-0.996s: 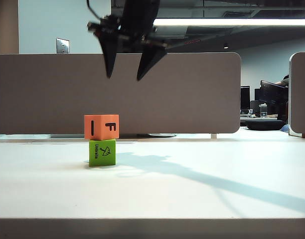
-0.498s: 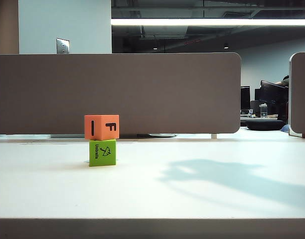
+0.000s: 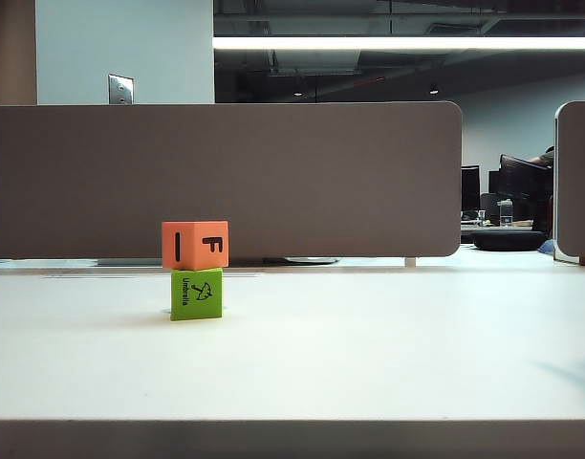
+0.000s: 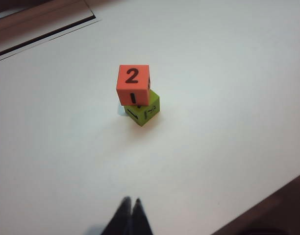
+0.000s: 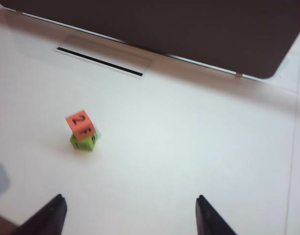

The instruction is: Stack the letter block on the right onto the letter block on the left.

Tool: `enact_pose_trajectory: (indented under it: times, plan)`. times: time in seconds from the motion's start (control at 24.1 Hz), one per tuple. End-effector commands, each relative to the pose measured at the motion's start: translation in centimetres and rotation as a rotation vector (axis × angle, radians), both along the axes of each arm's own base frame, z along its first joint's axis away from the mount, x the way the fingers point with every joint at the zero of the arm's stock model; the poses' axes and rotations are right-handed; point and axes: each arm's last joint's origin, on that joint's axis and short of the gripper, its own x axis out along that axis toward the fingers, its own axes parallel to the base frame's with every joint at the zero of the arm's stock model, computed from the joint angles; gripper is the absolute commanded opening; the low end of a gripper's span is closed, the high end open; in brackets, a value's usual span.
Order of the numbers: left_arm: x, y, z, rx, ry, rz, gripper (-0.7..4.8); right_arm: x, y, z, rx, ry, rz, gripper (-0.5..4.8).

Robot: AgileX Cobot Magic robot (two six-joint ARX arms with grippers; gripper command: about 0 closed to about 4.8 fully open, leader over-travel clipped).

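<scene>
Exterior low, table-level, frontal; wrists overhead; all share block stack point(image 3: 195, 270).

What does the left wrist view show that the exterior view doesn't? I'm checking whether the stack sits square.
Only the left wrist view: the orange block's top face with a 2, its footprint offset and turned relative to the green block, and the left gripper, fingertips together, well back from the stack. Only the exterior view: the orange block's readable F, the green block's umbrella face, and the grey divider behind. Both: orange resting on green on the white table, nothing holding it.
</scene>
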Motion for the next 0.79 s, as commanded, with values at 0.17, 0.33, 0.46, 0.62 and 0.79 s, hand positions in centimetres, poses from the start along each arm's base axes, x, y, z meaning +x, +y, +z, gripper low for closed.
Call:
enact_pose_trajectory:
  times: [0.17,0.33,0.46,0.62,0.79]
  plan:
    - [-0.3,0.1,0.0,-0.056,0.009,0.015,-0.06,-1.7,-1.4,-9.4,-0.127,0.103,0.015,2.57]
    - [-0.3,0.0,-2.3,-0.071,0.02,-0.019,-0.05,-0.9,-0.7,-15.6,-0.126,0.007,0.052,0.94]
    - [-0.4,-0.1,-4.6,-0.091,-0.008,-0.041,-0.05,0.0,0.0,-18.3,-0.072,-0.068,0.042,-0.01]
    - [0.1,-0.3,-6.7,-0.094,0.032,-0.026,-0.05,0.7,0.6,-20.9,-0.061,-0.011,0.027,-0.01]
    - [0.8,-0.6,-8.6,-0.133,-0.016,-0.021,-0.06,1.1,1.0,-22.4,-0.048,-0.078,0.055,-0.01]
